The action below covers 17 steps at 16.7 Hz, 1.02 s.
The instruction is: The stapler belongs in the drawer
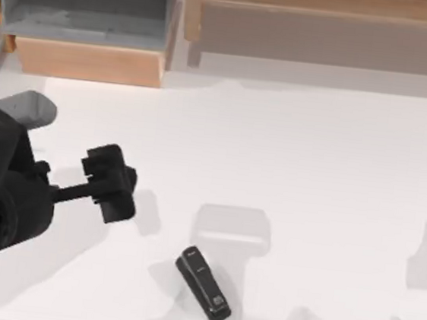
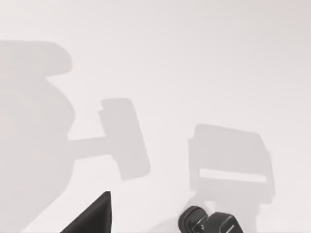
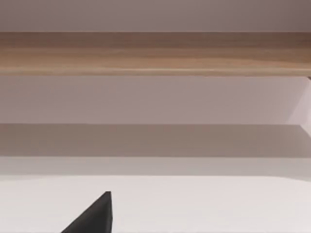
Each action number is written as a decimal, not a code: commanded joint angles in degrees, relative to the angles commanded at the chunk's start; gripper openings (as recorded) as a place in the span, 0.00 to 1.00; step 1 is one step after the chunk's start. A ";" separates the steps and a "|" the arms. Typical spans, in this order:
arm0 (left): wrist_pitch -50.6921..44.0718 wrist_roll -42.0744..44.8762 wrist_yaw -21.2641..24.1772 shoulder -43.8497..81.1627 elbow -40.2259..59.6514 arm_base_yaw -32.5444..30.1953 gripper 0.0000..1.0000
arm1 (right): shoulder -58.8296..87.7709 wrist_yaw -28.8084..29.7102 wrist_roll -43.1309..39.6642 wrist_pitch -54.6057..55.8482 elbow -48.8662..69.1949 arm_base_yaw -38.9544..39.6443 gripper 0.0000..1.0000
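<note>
The black stapler (image 1: 203,283) lies on the white table near the front edge, a little left of the middle, with its grey mark towards the front. One rounded end of the stapler (image 2: 208,223) also shows in the left wrist view. My left gripper (image 1: 110,183) hovers at the table's left side, to the left of the stapler and farther back, apart from it. The drawer (image 1: 84,9) stands pulled out at the back left, grey inside, with its tan front panel (image 1: 90,61) facing the table. A black corner of my right gripper (image 3: 95,218) shows in the right wrist view, over bare table.
A long brown wooden shelf unit (image 1: 327,27) runs along the back right, and the right wrist view faces the shelf unit (image 3: 155,53). White table (image 1: 311,178) stretches between the stapler and the drawer.
</note>
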 joint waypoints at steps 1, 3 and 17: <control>-1.87 -2.61 -0.36 3.47 2.80 -1.61 1.00 | 0.00 0.00 0.00 0.00 0.00 0.00 1.00; -5.65 -7.77 -1.14 10.07 8.10 -4.68 1.00 | 0.00 0.00 0.00 0.00 0.00 0.00 1.00; -35.19 -46.29 -6.66 55.22 43.23 -20.96 1.00 | 0.00 0.00 0.00 0.00 0.00 0.00 1.00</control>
